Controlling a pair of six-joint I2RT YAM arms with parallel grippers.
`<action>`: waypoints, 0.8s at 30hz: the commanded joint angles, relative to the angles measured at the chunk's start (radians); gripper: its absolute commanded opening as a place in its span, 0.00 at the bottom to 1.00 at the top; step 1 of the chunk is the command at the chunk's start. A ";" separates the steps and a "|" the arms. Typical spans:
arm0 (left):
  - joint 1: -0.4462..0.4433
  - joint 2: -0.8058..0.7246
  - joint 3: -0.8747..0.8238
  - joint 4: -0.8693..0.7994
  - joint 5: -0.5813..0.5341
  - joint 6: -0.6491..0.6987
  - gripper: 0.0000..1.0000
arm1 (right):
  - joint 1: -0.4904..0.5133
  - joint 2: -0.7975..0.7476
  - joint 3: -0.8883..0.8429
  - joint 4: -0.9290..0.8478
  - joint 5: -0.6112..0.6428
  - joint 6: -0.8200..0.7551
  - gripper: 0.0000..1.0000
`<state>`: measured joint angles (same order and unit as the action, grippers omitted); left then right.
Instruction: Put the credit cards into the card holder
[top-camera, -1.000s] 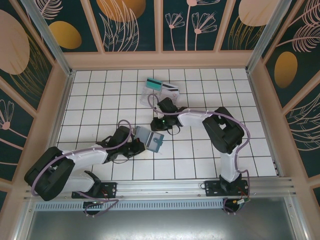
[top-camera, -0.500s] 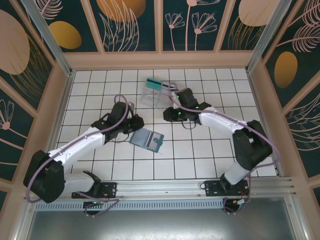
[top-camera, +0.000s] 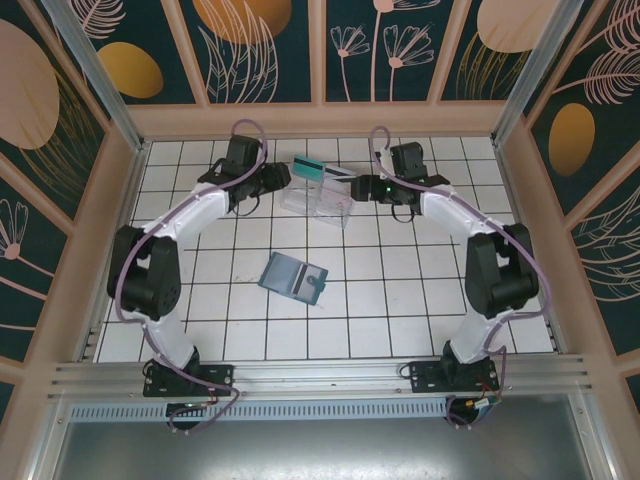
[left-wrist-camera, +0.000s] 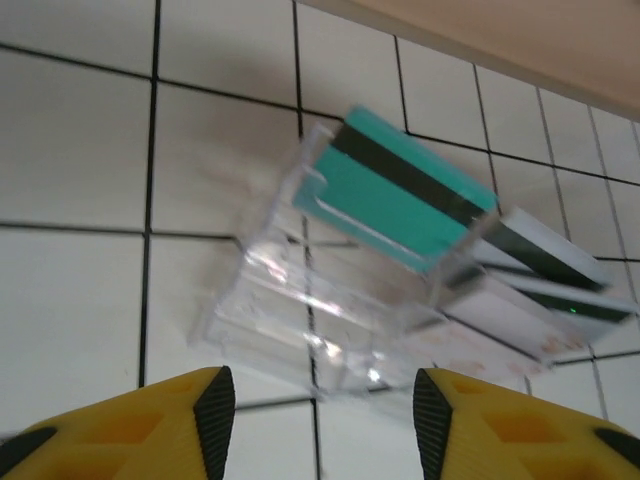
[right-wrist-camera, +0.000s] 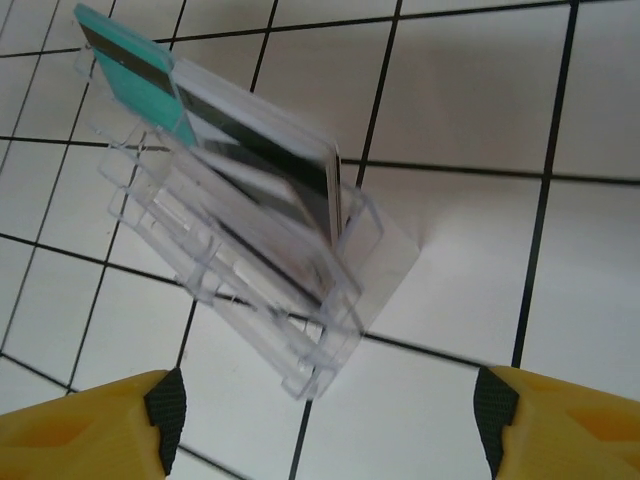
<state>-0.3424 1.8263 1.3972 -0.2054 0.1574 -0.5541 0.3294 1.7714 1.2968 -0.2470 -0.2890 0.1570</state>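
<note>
Arms swung to the clear tray (left-wrist-camera: 280, 320) holding credit cards (left-wrist-camera: 390, 200); left gripper (left-wrist-camera: 323, 400) and right gripper (right-wrist-camera: 330, 405) gape empty.

Teal and white cards over a white grid

The teal-green card (left-wrist-camera: 390, 205) and the whitish card (left-wrist-camera: 545, 262) each carry a dark stripe. The tray (left-wrist-camera: 300, 310) is clear and the card holder (top-camera: 293, 276) blue-grey. The table (top-camera: 400, 300) is white tile with dark lines. The walls (top-camera: 250, 50) are dark teal with peach and orange flowers. The left gripper (left-wrist-camera: 322, 405) and right gripper (right-wrist-camera: 330, 410) are yellow, black-tipped.
</note>
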 joint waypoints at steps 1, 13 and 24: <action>0.014 0.072 0.077 -0.006 0.045 0.062 0.54 | 0.010 0.071 0.080 -0.055 0.005 -0.082 0.82; 0.028 0.188 0.111 -0.007 0.021 0.107 0.55 | 0.032 0.146 0.163 -0.069 0.073 -0.132 0.91; 0.028 0.121 0.000 0.050 0.067 0.071 0.55 | -0.023 0.098 0.153 -0.038 -0.108 -0.089 0.40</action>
<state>-0.3206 1.9984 1.4246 -0.1944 0.1959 -0.4744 0.3111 1.8889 1.4208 -0.2890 -0.3199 0.0616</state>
